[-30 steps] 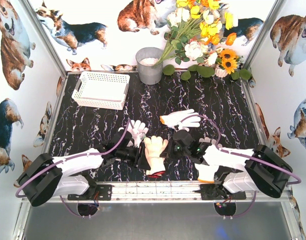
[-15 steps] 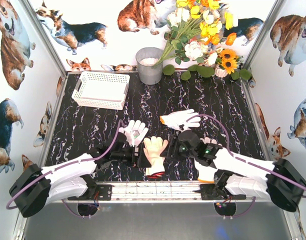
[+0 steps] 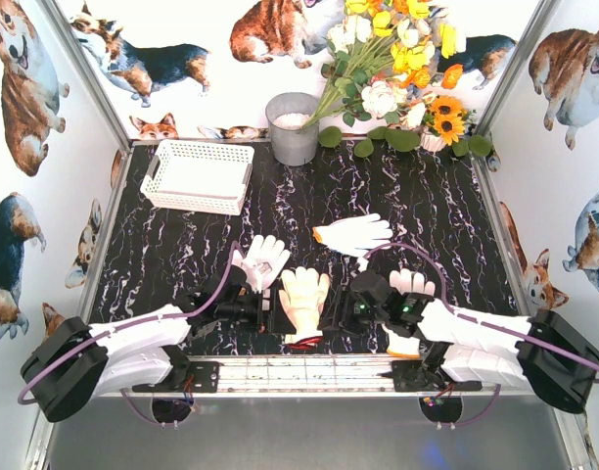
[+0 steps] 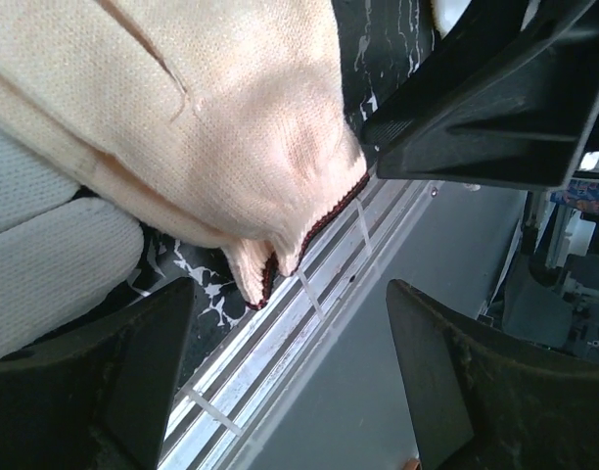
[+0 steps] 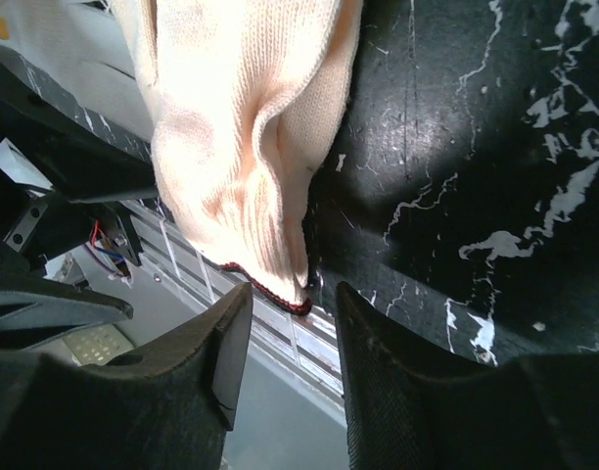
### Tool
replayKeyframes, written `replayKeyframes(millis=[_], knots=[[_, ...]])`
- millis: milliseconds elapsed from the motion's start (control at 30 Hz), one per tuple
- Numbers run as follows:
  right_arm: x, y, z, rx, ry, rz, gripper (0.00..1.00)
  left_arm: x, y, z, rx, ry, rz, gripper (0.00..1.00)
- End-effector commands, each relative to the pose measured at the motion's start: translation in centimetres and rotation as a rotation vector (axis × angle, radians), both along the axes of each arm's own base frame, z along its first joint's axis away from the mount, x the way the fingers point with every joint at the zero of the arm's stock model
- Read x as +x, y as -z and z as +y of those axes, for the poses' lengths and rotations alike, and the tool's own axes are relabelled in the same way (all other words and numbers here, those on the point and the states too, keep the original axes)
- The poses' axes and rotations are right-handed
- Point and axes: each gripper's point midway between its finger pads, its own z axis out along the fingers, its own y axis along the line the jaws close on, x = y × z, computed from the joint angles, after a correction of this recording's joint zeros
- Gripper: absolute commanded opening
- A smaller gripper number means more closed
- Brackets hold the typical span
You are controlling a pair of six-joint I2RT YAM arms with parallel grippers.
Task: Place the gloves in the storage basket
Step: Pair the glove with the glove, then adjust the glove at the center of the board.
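**Two grippers flanking one cream glove, neither loaded**

Left gripper (image 3: 277, 315): fingers spread wide, nothing between them. Just ahead of its tips lies a pale cream knit glove with dark red cuff trim (image 3: 304, 297), flat on the black, white-veined table (image 3: 427, 196), cuff toward the arm bases. In the wrist view the cuff sits just past the gap. Beyond this gripper, slightly to its outer side, lies a white knit glove with fanned fingers (image 3: 264, 258).

Right gripper (image 3: 332, 311): fingers apart by a narrow gap, clamped on nothing. It faces the left gripper across the cream glove. The cuff edge lies right at its tips; contact cannot be told. Beside its arm lies a second white knit glove (image 3: 410, 283), and farther ahead a white glove with an orange cuff (image 3: 353, 233).

White rectangular plastic basket with lattice sides (image 3: 197, 204): well apart from both grippers, far beyond the left one.
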Motion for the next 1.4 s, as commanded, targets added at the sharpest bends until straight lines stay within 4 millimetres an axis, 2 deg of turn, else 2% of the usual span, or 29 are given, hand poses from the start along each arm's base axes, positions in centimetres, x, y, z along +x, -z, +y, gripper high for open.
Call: replayKeyframes(millis=[0, 233, 333, 400, 500, 567, 767, 933, 1067, 1367], knots=[[0.7, -1.4, 2.0, 0.080, -0.017, -0.043, 0.39, 0.1, -0.5, -0.7, -0.045, 0.012, -0.017, 0.72], [0.8, -1.5, 2.6, 0.096, -0.026, -0.055, 0.32, -0.1, 0.1, -0.7, -0.038, 0.022, 0.000, 0.62], [0.5, -0.5, 2.7, 0.077, -0.030, -0.027, 0.26, -0.2, 0.2, -0.8, -0.038, 0.024, 0.003, 0.56], [0.3, -0.3, 2.9, 0.078, -0.036, -0.017, 0.22, -0.4, 0.3, -0.8, -0.039, 0.028, 0.006, 0.49], [0.1, 0.2, 3.1, 0.065, -0.037, 0.000, 0.15, -0.6, 0.8, -0.8, -0.027, 0.028, 0.012, 0.32], [0.1, 0.5, 3.0, 0.058, -0.028, 0.009, 0.12, -0.8, 1.1, -0.7, -0.015, 0.029, 0.019, 0.25], [0.2, 0.7, 2.9, 0.052, -0.003, 0.021, 0.08, -0.9, 1.9, -0.2, 0.030, 0.026, 0.020, 0.23], [0.4, 0.8, 2.5, 0.039, 0.023, 0.021, 0.06, -0.3, 1.5, 0.6, 0.091, 0.007, -0.029, 0.30], [0.5, 0.7, 2.4, 0.042, 0.032, 0.016, 0.06, 0.2, 1.4, 1.4, 0.123, -0.023, -0.064, 0.30], [0.5, 0.7, 2.4, 0.040, 0.036, 0.017, 0.06, -0.7, 1.4, -0.3, 0.036, 0.008, -0.010, 0.21]])
